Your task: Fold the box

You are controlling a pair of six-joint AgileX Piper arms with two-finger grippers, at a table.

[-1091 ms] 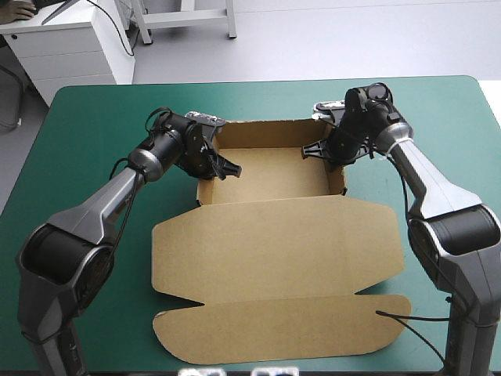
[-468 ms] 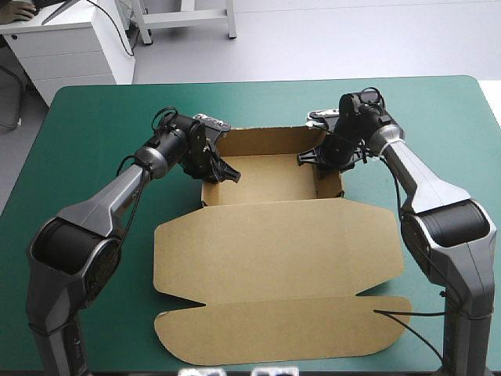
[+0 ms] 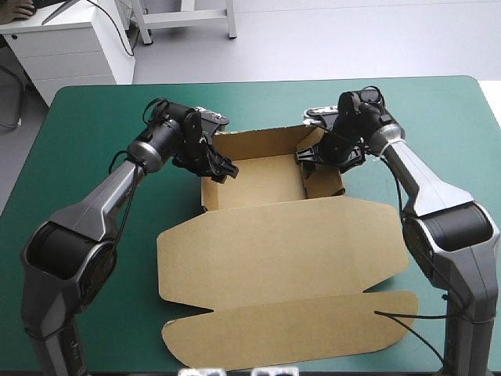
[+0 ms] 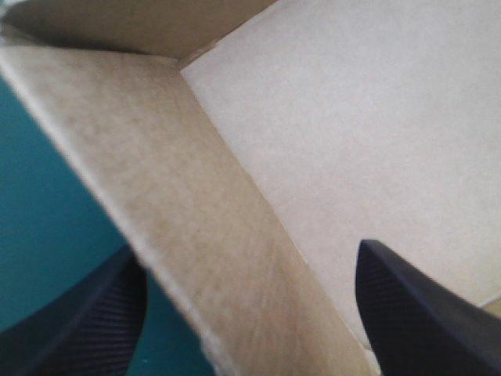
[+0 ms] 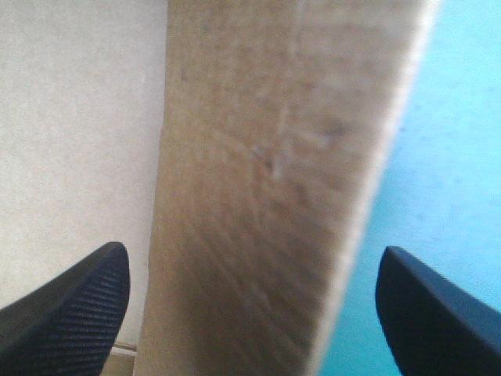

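High view, count: 1 box (image 3: pixel 274 251), brown board, on 1 teal-green table (image 3: pixel 94 117), lying from the middle to the near edge. 2 grippers, black fingers. Box form: open tray (image 3: pixel 258 176) at the far end, walls raised. Lid (image 3: pixel 282 243) flat toward the near edge, rounded flap (image 3: pixel 290 333) beyond it. Left gripper (image 3: pixel 218 166): spread wide astride left wall (image 4: pixel 180 219), one finger inside, one outside. Right gripper (image 3: pixel 313 157): spread wide astride right wall (image 5: pixel 274 196), likewise.

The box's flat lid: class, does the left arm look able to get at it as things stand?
Probably yes. The lid lies bare and unobstructed; the left gripper stands open astride the tray's left wall, so it only needs to lift clear first.
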